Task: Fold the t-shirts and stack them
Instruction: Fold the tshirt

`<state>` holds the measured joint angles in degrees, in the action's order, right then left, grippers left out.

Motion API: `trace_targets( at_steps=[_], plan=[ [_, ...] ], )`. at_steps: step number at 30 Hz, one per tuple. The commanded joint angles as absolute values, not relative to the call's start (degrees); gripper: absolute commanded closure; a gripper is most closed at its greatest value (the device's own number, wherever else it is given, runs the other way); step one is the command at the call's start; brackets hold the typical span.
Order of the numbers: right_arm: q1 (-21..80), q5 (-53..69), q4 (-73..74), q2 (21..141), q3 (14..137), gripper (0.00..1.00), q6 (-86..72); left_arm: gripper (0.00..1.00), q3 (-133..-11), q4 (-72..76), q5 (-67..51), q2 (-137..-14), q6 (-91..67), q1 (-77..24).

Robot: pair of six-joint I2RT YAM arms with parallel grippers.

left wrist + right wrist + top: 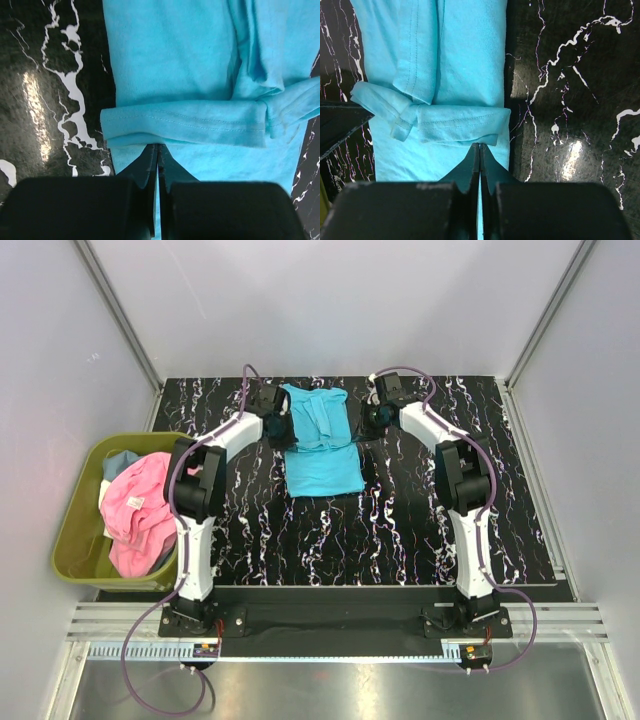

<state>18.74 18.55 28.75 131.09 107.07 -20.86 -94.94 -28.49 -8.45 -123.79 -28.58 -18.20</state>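
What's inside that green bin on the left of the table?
A crumpled pink t-shirt fills most of the green bin, with a bit of grey-blue cloth showing behind it. Whatever lies under them is covered.

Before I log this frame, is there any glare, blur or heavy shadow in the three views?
Top external: even light, sharp, turquoise t-shirt clear. Left wrist: glare patch on the glossy table, left pincer dark and soft-edged up close. Right wrist: similar glare on the table right of the t-shirt, right pincer equally dark.
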Motion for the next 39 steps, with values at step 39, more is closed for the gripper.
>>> trace_targets(
  at_steps=[39],
  plan=[
    [21.2,15.6,29.1,137.2,119.0,0.99,-21.5,0.91,-81.1,-20.0,2.7,-110.9,-28.7,-20.4]
  ],
)
